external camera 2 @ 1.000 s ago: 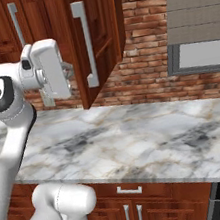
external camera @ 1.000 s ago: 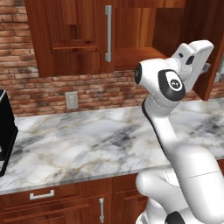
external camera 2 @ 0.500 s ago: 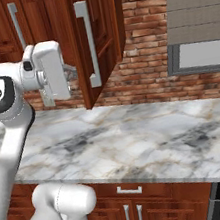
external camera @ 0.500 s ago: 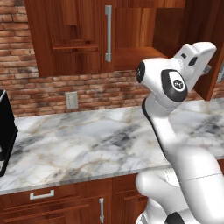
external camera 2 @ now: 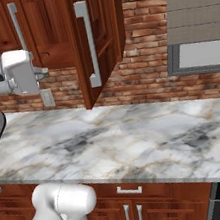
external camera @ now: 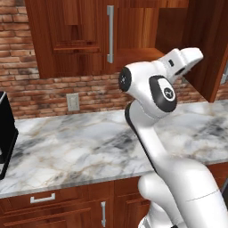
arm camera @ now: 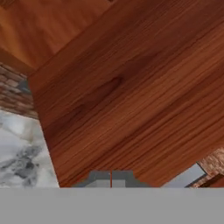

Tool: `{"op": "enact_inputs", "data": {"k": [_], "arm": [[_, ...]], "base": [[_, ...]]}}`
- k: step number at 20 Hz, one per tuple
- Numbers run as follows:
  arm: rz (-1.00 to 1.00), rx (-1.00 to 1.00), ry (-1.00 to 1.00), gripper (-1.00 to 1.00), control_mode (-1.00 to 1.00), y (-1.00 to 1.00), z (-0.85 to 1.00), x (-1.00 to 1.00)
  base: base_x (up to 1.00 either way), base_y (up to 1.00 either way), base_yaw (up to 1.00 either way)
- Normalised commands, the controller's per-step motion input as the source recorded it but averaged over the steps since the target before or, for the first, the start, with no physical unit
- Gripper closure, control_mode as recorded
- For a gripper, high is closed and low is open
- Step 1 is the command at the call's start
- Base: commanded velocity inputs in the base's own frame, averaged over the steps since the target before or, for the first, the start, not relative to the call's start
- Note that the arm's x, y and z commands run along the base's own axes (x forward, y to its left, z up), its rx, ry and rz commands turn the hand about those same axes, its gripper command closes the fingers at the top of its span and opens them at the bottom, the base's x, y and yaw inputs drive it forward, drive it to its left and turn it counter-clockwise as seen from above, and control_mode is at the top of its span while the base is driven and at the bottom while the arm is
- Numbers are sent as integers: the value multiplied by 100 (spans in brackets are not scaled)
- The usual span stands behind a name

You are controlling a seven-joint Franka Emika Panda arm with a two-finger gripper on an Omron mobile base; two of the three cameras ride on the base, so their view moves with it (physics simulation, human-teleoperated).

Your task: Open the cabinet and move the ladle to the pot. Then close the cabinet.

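No readable text, label or number on anything.

Support surface: marble counter [external camera: 80, 147], white with grey and tan veining, running the width of both base views
Counter front: reddish-brown lower drawer cabinets [external camera 2: 148, 207] with short silver handles below the edge
Rear boundary: brick wall [external camera: 40, 95] rising from the back edge, with a wall outlet [external camera: 72, 102] just above the counter
Item on counter, far left: dark appliance [external camera: 5, 133], cut off by the frame edge, type cannot be told
Hand view: a strip of the marble at the lower left
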Motion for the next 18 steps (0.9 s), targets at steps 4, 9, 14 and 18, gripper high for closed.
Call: {"op": "enact_inputs", "data": {"k": [4, 9, 14, 18], "arm": [[23, 0, -40, 100, -100, 72, 0, 9], [28, 0, -22, 100, -100, 58, 5, 28], [24, 0, -10, 100, -100, 37, 15, 35], [18, 0, -4, -100, -100, 45, 12, 34]], "base": [[0, 0, 0], [0, 0, 0], [0, 0, 0], [0, 0, 0]]}}
